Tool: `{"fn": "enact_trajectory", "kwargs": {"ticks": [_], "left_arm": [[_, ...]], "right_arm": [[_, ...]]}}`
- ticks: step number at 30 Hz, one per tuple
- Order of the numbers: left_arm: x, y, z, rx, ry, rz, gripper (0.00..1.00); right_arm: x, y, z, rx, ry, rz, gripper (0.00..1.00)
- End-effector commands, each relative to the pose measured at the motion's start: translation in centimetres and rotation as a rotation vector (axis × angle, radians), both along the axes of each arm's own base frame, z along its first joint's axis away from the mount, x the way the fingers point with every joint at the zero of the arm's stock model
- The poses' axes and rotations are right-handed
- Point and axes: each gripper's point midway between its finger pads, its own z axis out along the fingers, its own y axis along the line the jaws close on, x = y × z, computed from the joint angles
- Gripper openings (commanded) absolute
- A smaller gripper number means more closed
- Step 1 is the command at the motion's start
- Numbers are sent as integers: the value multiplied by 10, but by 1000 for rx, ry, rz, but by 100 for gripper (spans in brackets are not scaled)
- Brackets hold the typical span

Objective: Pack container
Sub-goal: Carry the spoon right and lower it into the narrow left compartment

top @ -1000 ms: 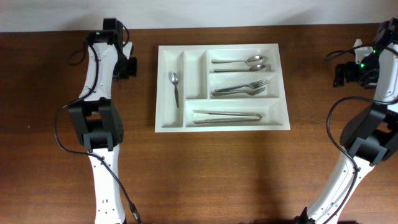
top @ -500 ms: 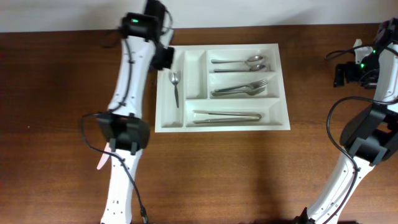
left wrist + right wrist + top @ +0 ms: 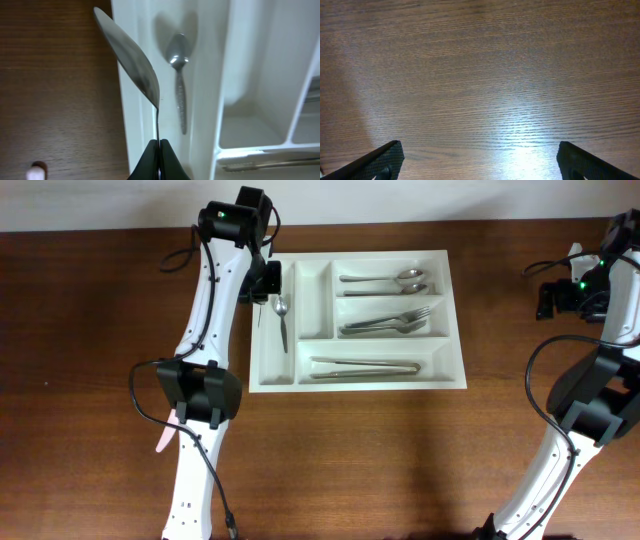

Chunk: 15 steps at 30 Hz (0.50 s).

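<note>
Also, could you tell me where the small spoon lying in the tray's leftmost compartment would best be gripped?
The small spoon lies flat, bowl at the far end, with the container walls close on both sides. So probably come straight down from above and pinch the middle of the slim handle, which leaves the fingers most room.

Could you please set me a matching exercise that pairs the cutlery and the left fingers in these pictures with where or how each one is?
1. small spoon
2. forks
3. big spoons
4. left fingers

A. top long slot
B. shut on a silver utensil
C. leftmost narrow slot of the tray
D. middle long slot

Pairs: 1-C, 2-D, 3-A, 4-B.
</note>
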Motion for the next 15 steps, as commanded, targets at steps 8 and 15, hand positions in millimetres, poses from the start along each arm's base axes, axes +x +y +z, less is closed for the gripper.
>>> {"fn": "enact_trajectory", "kwargs": {"ticks": [8,15], "left_arm": [[-6,-22,-26,-30,60,-8,2],[-1,-25,-49,-27,81,-9,3]], "right_arm": [[0,1,9,-13,-12,13,99],[0,1,9,-13,-12,13,98]]}}
